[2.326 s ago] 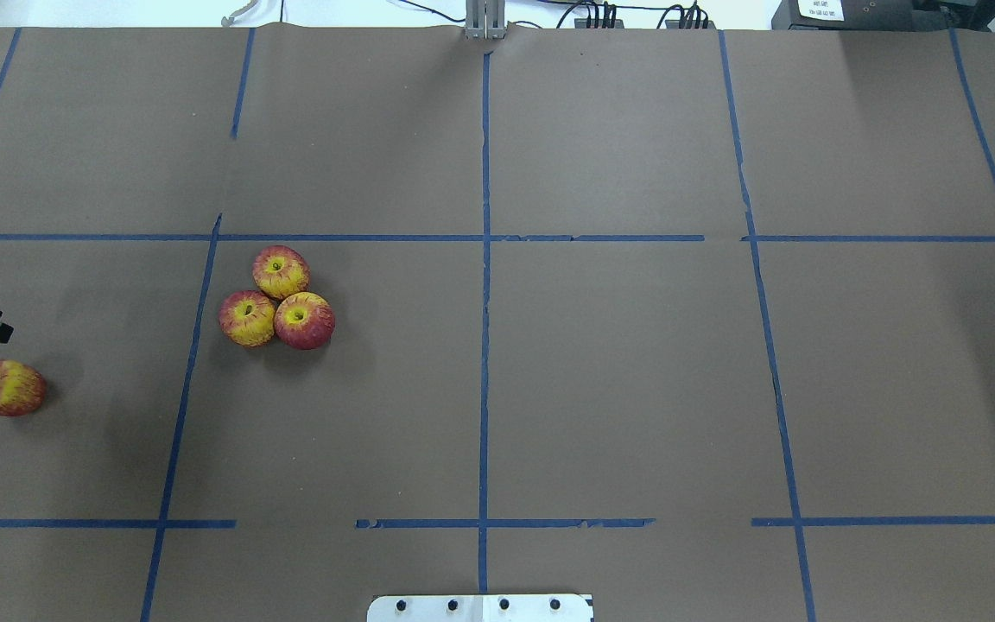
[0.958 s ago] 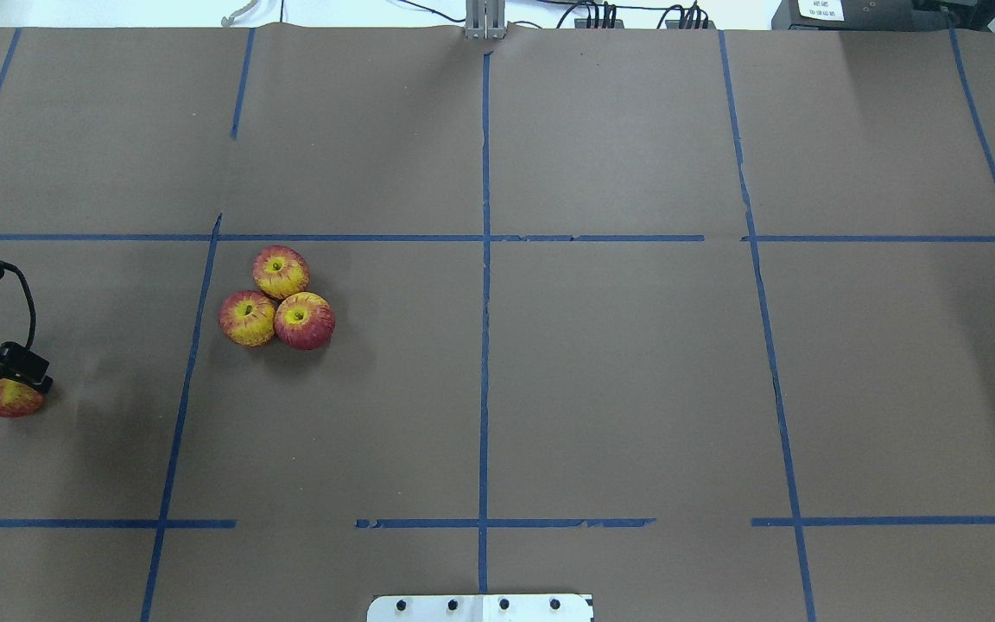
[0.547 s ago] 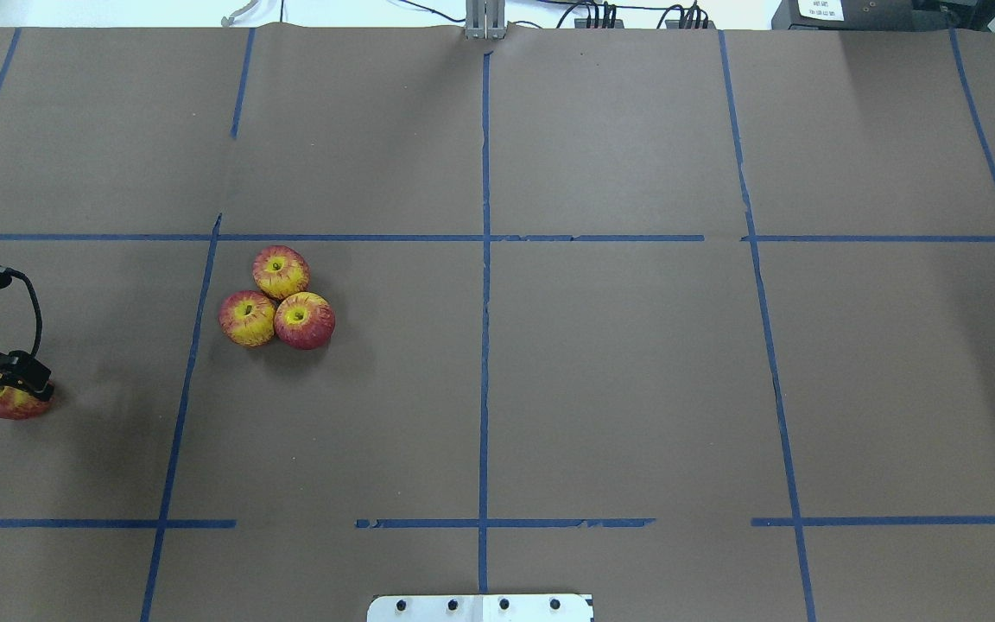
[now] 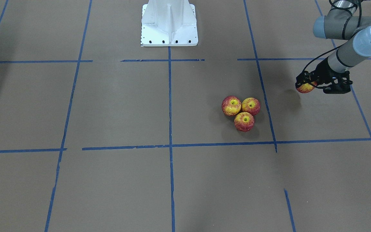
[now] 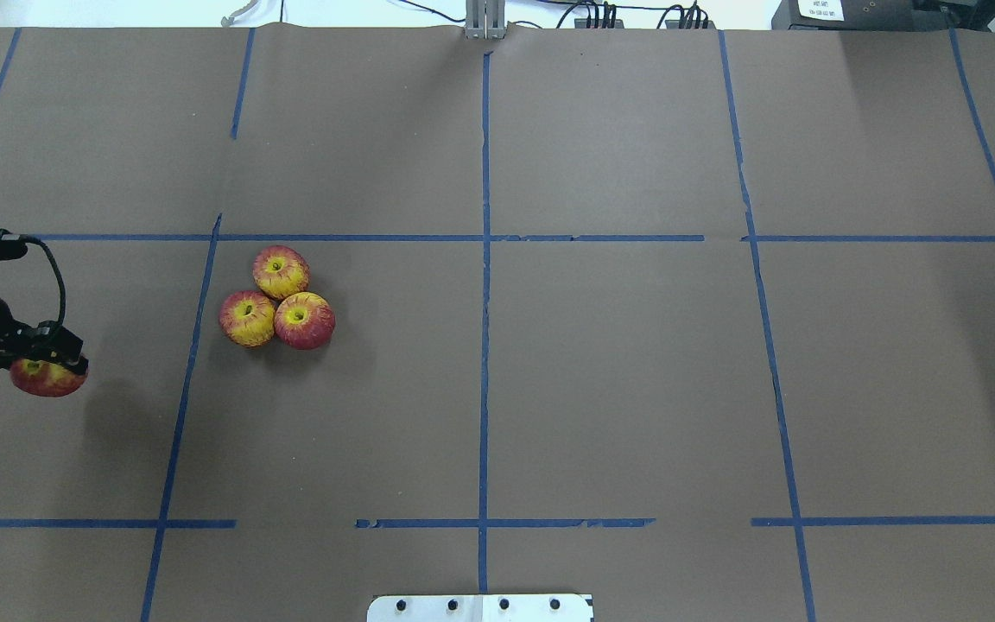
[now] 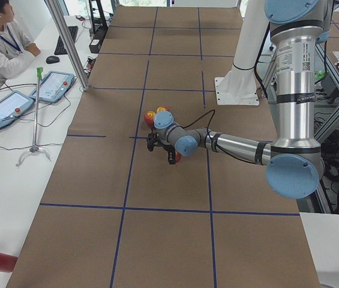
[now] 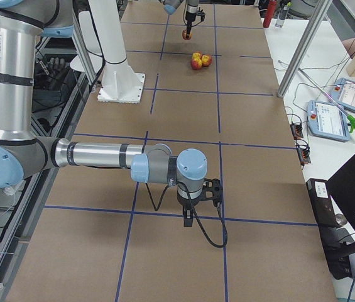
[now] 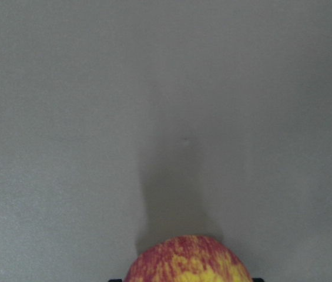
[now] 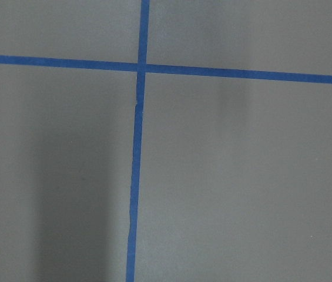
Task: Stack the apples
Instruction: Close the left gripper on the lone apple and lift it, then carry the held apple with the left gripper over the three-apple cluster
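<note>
Three red-and-yellow apples sit touching in a cluster on the brown table: one (image 5: 281,270) at the back, one (image 5: 247,318) at the front left, one (image 5: 304,320) at the front right. The cluster also shows in the front-facing view (image 4: 244,121). My left gripper (image 5: 41,364) is shut on the fourth apple (image 5: 48,380) and holds it above the table, left of the cluster, its shadow below. That apple shows in the front-facing view (image 4: 305,88) and the left wrist view (image 8: 188,261). My right gripper (image 7: 190,220) shows only in the exterior right view; it is open.
Blue tape lines (image 5: 484,345) divide the brown table into squares. The white robot base (image 4: 169,22) stands at the table's near-robot edge. An operator (image 6: 1,42) sits at a side desk with tablets (image 6: 52,86). A metal post (image 6: 67,45) stands at the table's edge.
My left gripper came down over the lone apple, shut on it, and has lifted it and moved it right toward the cluster. The three clustered apples have not moved.
</note>
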Motion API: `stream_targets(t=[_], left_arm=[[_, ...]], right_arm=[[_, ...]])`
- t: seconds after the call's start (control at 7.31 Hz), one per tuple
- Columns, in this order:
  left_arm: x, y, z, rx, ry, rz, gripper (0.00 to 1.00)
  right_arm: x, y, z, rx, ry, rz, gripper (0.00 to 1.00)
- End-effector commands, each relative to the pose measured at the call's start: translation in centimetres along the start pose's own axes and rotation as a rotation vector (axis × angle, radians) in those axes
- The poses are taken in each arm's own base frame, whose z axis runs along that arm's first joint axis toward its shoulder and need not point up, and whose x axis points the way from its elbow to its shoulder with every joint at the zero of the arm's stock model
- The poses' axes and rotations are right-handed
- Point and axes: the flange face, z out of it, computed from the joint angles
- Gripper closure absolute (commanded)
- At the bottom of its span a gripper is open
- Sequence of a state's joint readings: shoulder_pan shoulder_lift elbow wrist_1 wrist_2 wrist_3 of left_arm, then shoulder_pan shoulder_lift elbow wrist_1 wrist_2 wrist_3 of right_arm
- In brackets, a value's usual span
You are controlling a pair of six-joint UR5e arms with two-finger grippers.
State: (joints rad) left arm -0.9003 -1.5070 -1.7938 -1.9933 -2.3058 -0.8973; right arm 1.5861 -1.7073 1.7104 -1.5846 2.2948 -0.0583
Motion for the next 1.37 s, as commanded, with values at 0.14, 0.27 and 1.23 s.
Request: stream_targets(t=[0.14,0.27,1.23], left_arm=[[14.8,-4.9,-5.7,0.036,0.058,-0.191,1.00],[19.3,-5.7,-5.8,0.016,0.042,-0.191,1.00],[24.9,-6.2,-1.6,0.032,-0.033,-0.205,1.00]], right_arm=[[0.0,0.0,0.0,0.000,0.000,0.000,0.00],[0.0,0.0,0.0,0.000,0.000,0.000,0.00],[0.0,0.0,0.0,0.000,0.000,0.000,0.00]])
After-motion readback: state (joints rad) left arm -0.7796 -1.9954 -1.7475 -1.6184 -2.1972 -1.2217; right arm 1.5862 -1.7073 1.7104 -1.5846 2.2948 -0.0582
